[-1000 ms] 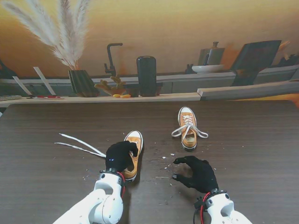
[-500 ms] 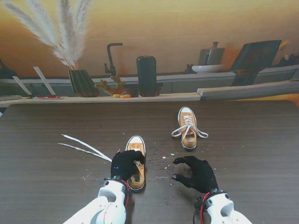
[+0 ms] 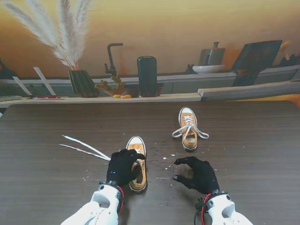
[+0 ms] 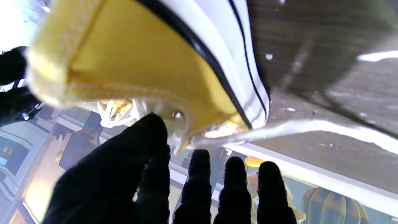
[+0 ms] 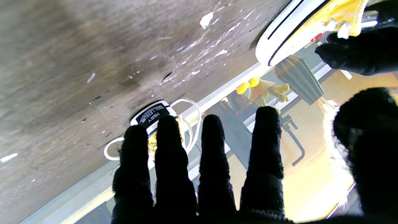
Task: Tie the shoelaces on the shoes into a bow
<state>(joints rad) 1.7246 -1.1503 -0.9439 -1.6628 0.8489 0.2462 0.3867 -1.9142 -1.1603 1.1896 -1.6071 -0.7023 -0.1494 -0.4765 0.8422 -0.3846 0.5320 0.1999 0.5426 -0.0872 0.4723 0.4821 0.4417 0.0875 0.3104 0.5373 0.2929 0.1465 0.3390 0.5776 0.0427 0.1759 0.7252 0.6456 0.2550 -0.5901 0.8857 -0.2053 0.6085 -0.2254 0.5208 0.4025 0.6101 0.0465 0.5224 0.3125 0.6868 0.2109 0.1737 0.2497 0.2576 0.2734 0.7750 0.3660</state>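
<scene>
Your table [image 3: 42, 187] is dark and wide, with open room on every side of the work. Two shoes sit on it: the far shoe [image 3: 189, 129] lies toward the middle, well clear of both hands and wearing what looks like a tied bow, while the near shoe [image 3: 137, 163] sits by the near edge, long axis running away from you, toe pointing to the far edge. Its laces [image 3: 84, 146] trail flat and loose toward the left edge, well short of it. Your left hand [image 3: 123, 167] is draped over the heel end, fingers opening at the shoe's opening, so I'd call it a release of the shoe. Your right hand [image 3: 199, 174] hovers just right of the shoe, fingers spread and half curled, holding nothing. The laces lie on the left hand's side, so that hand is the nearer one to reach them.
</scene>
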